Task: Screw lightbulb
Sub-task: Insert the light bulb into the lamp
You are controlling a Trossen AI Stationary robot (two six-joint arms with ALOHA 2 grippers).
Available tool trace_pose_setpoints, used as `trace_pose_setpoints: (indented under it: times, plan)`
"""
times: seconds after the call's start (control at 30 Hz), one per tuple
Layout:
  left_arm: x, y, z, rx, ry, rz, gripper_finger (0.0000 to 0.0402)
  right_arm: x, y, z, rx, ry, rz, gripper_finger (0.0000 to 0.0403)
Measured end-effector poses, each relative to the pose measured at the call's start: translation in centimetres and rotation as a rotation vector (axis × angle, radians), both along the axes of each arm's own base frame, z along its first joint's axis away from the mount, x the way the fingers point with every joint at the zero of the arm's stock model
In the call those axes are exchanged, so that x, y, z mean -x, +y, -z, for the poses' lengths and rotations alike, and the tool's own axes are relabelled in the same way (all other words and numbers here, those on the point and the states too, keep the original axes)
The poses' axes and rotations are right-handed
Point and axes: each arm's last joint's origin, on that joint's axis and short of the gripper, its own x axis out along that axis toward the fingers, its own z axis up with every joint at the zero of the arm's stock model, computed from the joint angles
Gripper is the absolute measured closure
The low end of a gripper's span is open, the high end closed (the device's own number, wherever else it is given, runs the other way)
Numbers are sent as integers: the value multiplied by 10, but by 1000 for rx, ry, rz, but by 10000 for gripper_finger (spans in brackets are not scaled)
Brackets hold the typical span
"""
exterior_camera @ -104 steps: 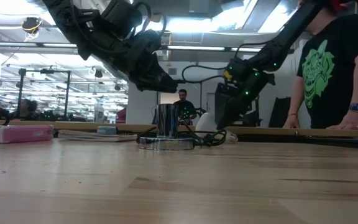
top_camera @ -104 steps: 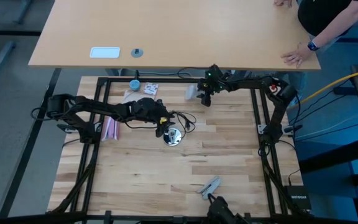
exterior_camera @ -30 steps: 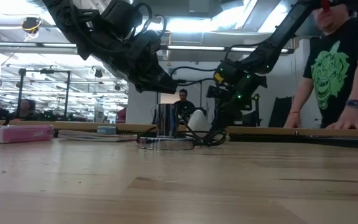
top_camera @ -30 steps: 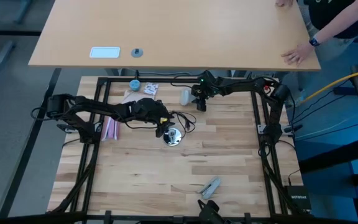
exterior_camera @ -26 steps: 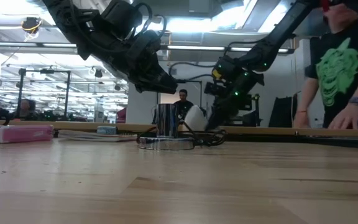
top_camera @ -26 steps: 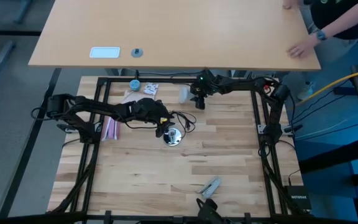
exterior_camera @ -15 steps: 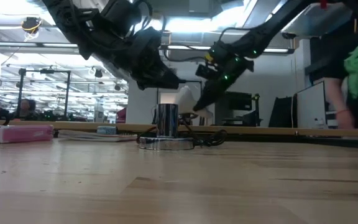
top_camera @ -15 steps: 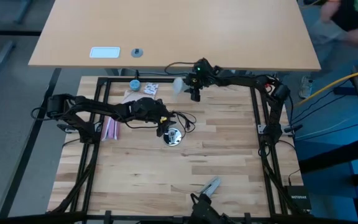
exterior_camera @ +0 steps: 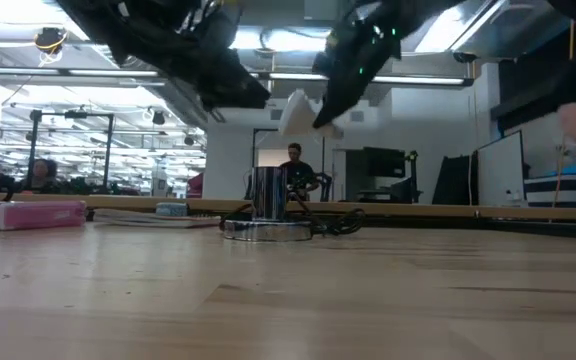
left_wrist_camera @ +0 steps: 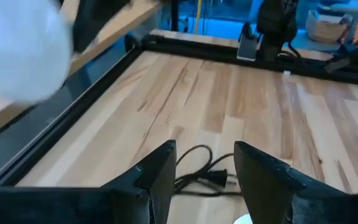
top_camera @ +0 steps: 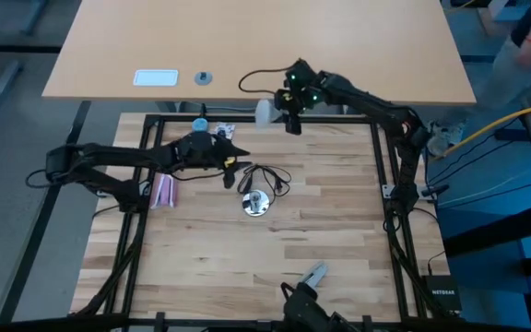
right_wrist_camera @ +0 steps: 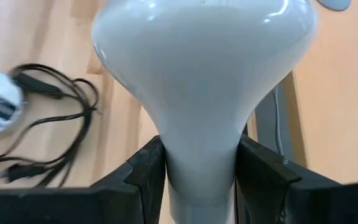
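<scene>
The frosted-white lightbulb [top_camera: 265, 112] hangs high over the table's far edge with my right gripper [top_camera: 287, 117] shut on it; the right wrist view shows its globe [right_wrist_camera: 204, 56] filling the picture. The shiny silver base [top_camera: 256, 203] with its upright socket [exterior_camera: 267, 192] stands mid-table, its black cord [top_camera: 271, 175] coiled beside it. My left gripper [top_camera: 238, 164] hovers open and empty above and to the far left of the base. In the left wrist view the cord [left_wrist_camera: 197, 171] lies beyond its spread fingers. My right gripper pinches the bulb's narrow neck [right_wrist_camera: 201, 165] between its two fingers [right_wrist_camera: 146, 177]. The globe sticks out past the fingertips. The fingers slant down from the table's right toward its left. The bulb is lifted clear of the table, tilted, globe end leading [exterior_camera: 295, 112].
A pink box [top_camera: 164, 190] lies at the left. A blue cap [top_camera: 199, 124] and papers [top_camera: 221, 132] lie at the far left. A grey clip [top_camera: 313, 275] lies near the front edge. A tan table [top_camera: 339, 46] stands beyond, with a person [top_camera: 524, 37] at its right corner.
My right gripper has risen steeply with the bulb, lifting it off the table at the far edge and carrying it a little toward the table's left. My left gripper has risen and drawn back from the silver base toward the far left, still open.
</scene>
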Motion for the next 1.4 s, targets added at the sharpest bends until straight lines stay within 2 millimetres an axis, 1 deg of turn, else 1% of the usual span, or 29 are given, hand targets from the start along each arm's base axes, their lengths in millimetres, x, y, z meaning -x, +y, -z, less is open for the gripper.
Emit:
trace_pose_setpoints:
  times: [0.13,0.2,0.33,0.4,0.43,0.57,0.7,0.77,0.83,0.9,1.03,1.13,1.2,1.4]
  plan:
    - [11,-2,-4,12,45,-5,247,7,7,-42,-22,-15,-21,233]
    - [13,-2,-4,17,60,-5,247,11,10,-66,-10,-52,-32,233]
    - [14,-4,-2,25,90,-2,247,23,19,-113,49,-140,-40,233]
    - [14,-4,-1,28,98,-2,247,32,26,-138,86,-189,-40,233]
    - [15,-4,0,30,104,-2,247,35,29,-147,106,-216,-41,233]
    - [15,-4,0,32,111,-2,247,62,49,-181,196,-363,-49,233]
    - [15,-4,0,31,110,-1,247,94,74,-210,264,-433,-38,233]
    - [15,-4,0,30,105,-1,247,110,85,-221,288,-458,-32,233]
    - [15,-4,0,32,106,-2,247,122,96,-226,286,-458,-37,233]
    - [15,-4,0,41,103,-6,247,130,108,-226,258,-432,-49,233]
    - [15,-4,0,52,100,-10,247,138,127,-216,162,-313,-88,233]
    - [15,-4,0,53,100,-11,247,138,140,-209,104,-228,-126,233]
    - [15,-4,0,53,100,-11,247,138,146,-204,94,-172,-129,233]
    - [15,-4,0,54,100,-11,247,122,156,-190,107,-60,-145,233]
